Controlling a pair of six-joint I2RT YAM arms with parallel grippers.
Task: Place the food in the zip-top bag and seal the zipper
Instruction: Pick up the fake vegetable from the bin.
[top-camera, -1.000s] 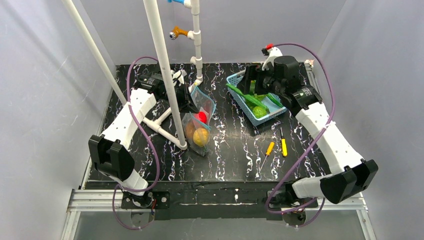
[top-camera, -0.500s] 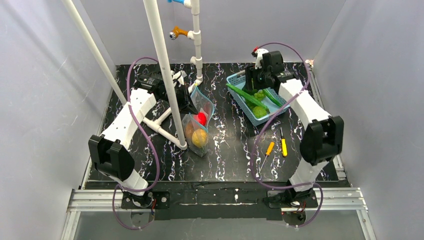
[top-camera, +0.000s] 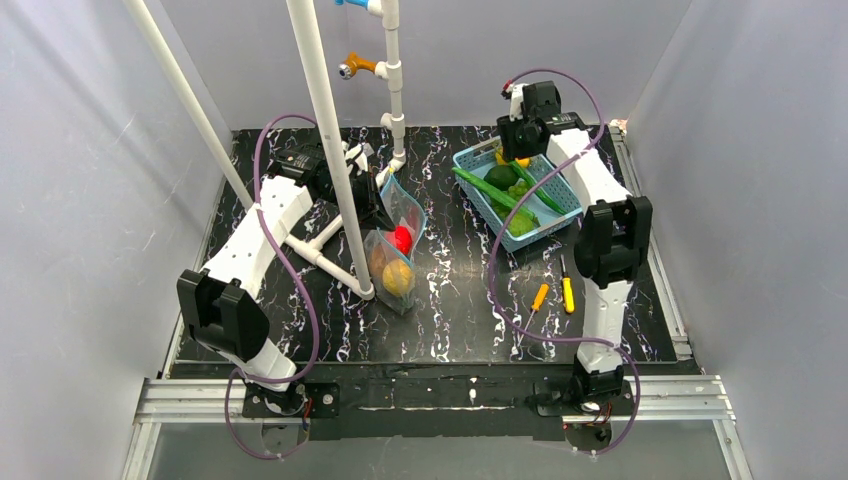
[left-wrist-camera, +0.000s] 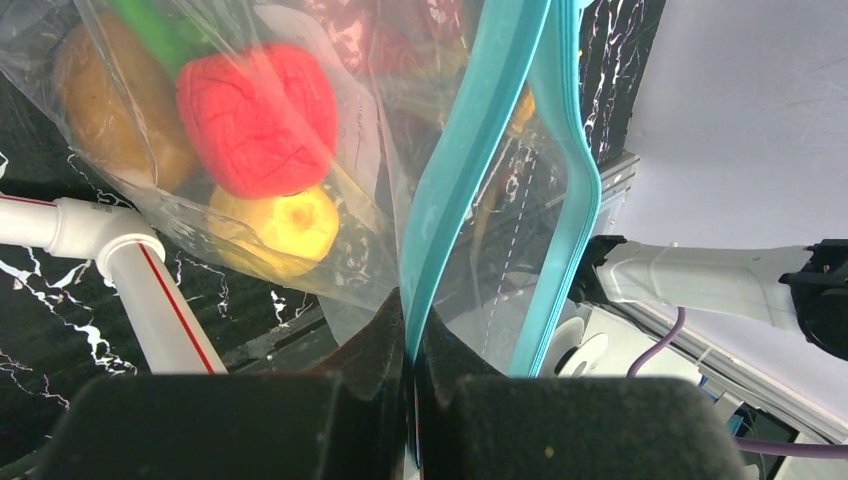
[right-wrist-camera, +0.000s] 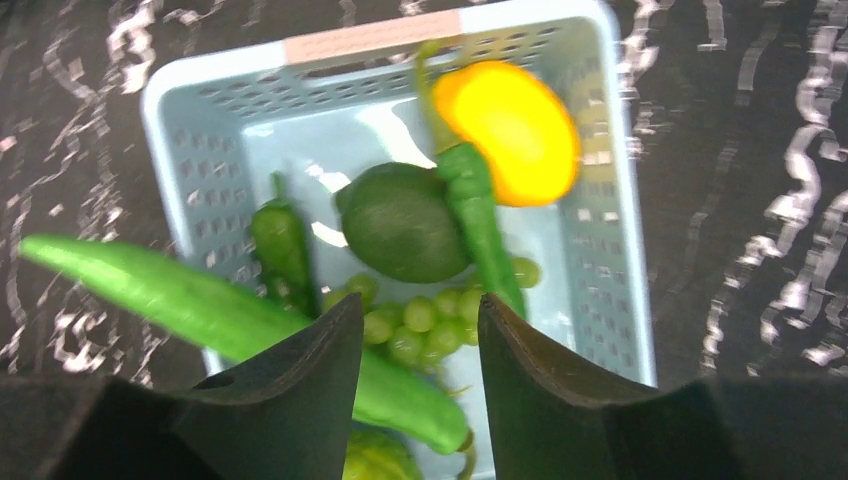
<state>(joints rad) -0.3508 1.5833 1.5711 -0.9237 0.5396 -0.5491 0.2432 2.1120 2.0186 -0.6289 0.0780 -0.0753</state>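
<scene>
The clear zip-top bag (top-camera: 400, 255) hangs open at centre left, held up by its mouth. Inside it lie a red piece (left-wrist-camera: 258, 120), a yellow-orange fruit (left-wrist-camera: 275, 228) and a brown round fruit (left-wrist-camera: 110, 110). My left gripper (left-wrist-camera: 410, 335) is shut on one side of the teal zipper (left-wrist-camera: 480, 150); the other side bows away. My right gripper (right-wrist-camera: 420, 320) hovers over the basket (right-wrist-camera: 600, 250), jaws apart and holding nothing. Below it lie green grapes (right-wrist-camera: 430, 320), a long green pod (right-wrist-camera: 180, 290), a dark green round fruit (right-wrist-camera: 400, 222), a yellow-orange fruit (right-wrist-camera: 510, 130) and a green pepper (right-wrist-camera: 480, 215).
The light-blue basket (top-camera: 548, 230) stands at the back right. A white pipe frame (top-camera: 325, 130) rises just left of the bag, partly hiding my left gripper (top-camera: 372, 195). An orange-handled and a yellow-handled screwdriver lie in front of the basket.
My right arm has swung back and inward, so the gripper now sits over the basket's far end with its jaws narrower than before. The left gripper and the bag have stayed put.
</scene>
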